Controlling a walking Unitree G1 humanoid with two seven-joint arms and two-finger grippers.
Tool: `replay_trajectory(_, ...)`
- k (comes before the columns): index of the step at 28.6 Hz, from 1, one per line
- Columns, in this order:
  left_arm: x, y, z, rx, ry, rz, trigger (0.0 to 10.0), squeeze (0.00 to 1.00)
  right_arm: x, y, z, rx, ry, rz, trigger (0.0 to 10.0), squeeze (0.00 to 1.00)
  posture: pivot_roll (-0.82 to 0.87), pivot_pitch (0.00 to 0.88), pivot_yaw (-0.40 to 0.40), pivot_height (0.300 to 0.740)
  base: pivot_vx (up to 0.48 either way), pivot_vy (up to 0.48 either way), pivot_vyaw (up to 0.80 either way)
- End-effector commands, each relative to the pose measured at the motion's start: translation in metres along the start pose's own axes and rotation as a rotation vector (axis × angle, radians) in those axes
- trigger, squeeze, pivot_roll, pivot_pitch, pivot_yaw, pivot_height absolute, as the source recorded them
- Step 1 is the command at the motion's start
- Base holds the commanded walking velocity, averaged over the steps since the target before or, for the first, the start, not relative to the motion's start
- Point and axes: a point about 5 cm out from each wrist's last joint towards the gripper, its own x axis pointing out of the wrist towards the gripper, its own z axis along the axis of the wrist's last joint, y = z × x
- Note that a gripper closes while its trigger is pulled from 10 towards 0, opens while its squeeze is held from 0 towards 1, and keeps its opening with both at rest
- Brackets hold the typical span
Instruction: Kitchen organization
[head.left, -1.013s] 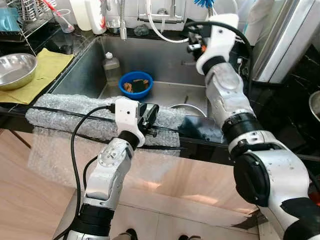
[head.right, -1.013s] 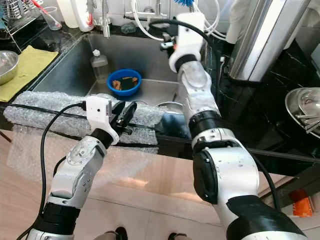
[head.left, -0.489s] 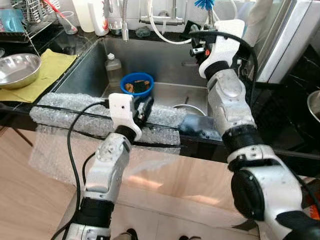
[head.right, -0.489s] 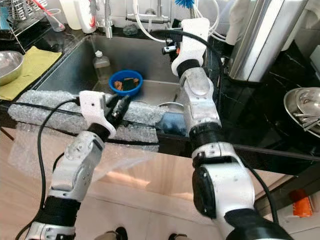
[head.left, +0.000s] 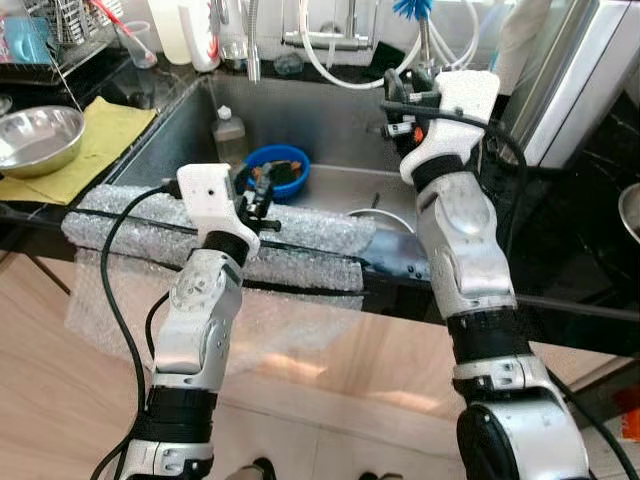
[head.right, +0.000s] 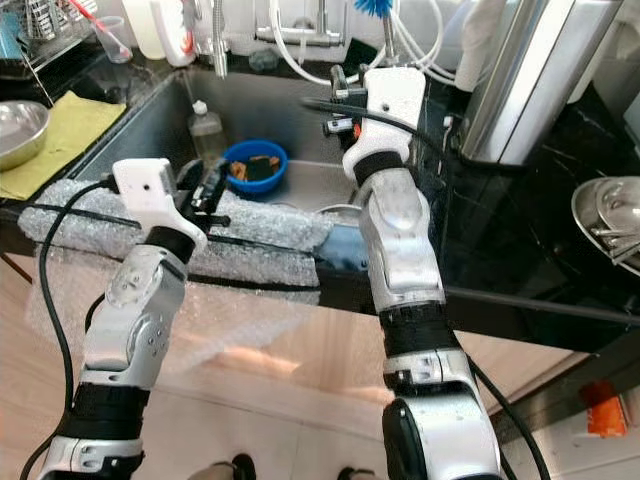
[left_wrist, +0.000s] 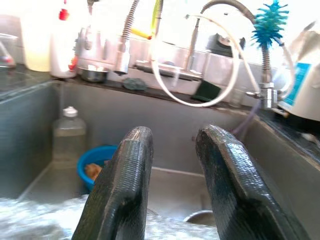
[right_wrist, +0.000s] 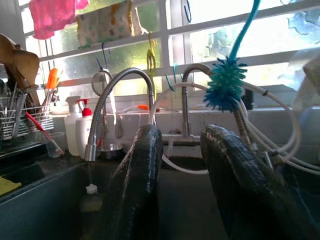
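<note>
A blue bowl (head.left: 278, 169) holding food scraps sits in the steel sink (head.left: 330, 125), beside a clear plastic bottle (head.left: 228, 132). The rim of a steel bowl (head.left: 376, 217) shows on the sink floor to the right. My left gripper (head.left: 262, 190) hovers over the sink's front edge, just short of the blue bowl, open with nothing between its fingers (left_wrist: 125, 185). My right gripper (head.left: 397, 100) is raised over the back right of the sink, pointing toward the taps, open and holding nothing.
Bubble wrap (head.left: 120, 215) covers the sink's front rim. A steel bowl (head.left: 35, 130) rests on a yellow cloth (head.left: 95, 140) on the left counter. Faucet (right_wrist: 120, 95), hoses, a blue brush (right_wrist: 225, 85) and soap bottles (head.left: 195, 25) line the back. A tall steel appliance (head.left: 580, 80) stands at right.
My left gripper has swung left and forward, from the bubble-wrapped rim to near the blue bowl. The right gripper shifted slightly right. The camera also moved a little.
</note>
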Motion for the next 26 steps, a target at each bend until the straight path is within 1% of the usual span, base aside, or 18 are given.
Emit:
replay_trajectory(1,-0.002,0.001,-0.007,0.015,0.028,0.020,10.0,0.00,-0.009,0.003,0.000,-0.023,0.016,-0.006,10.0,0.00,-0.03,0.118,0.025,0.740,0.000,0.000,0.00)
replay_trajectory(2,-0.002,0.001,-0.009,0.024,0.034,0.022,10.0,0.00,-0.013,0.004,-0.003,-0.018,0.032,-0.011,10.0,0.00,-0.03,0.117,0.025,0.740,0.000,0.000,0.00)
replay_trajectory(5,0.000,0.000,-0.009,0.037,0.029,0.017,10.0,0.00,-0.019,0.009,-0.006,-0.014,0.049,-0.011,10.0,0.00,-0.03,0.115,0.028,0.740,0.000,0.000,0.00)
replay_trajectory(9,0.002,-0.002,-0.009,0.041,0.023,0.016,10.0,0.00,-0.022,0.015,-0.006,-0.010,0.064,-0.008,10.0,0.00,-0.03,0.109,0.030,0.740,0.000,0.000,0.00)
replay_trajectory(11,0.002,-0.003,-0.011,0.060,0.020,0.010,10.0,0.00,-0.023,0.019,-0.005,-0.015,0.066,-0.007,10.0,0.00,-0.03,0.106,0.033,0.740,0.000,0.000,0.00)
replay_trajectory(19,0.000,-0.002,-0.014,0.059,0.023,0.011,10.0,0.00,-0.022,0.021,-0.002,-0.027,0.054,-0.010,10.0,0.00,-0.04,0.078,0.031,0.740,0.000,0.000,0.00)
replay_trajectory(21,0.001,-0.002,-0.014,0.062,0.017,0.010,10.0,0.00,-0.024,0.020,-0.004,-0.038,0.070,-0.020,10.0,0.00,-0.04,0.071,0.031,0.740,0.000,0.000,0.00)
replay_trajectory(26,0.001,-0.003,-0.014,0.062,0.014,0.004,10.0,0.00,-0.024,0.018,-0.007,-0.031,0.088,-0.042,10.0,0.00,-0.05,0.054,0.030,0.740,0.000,0.000,0.00)
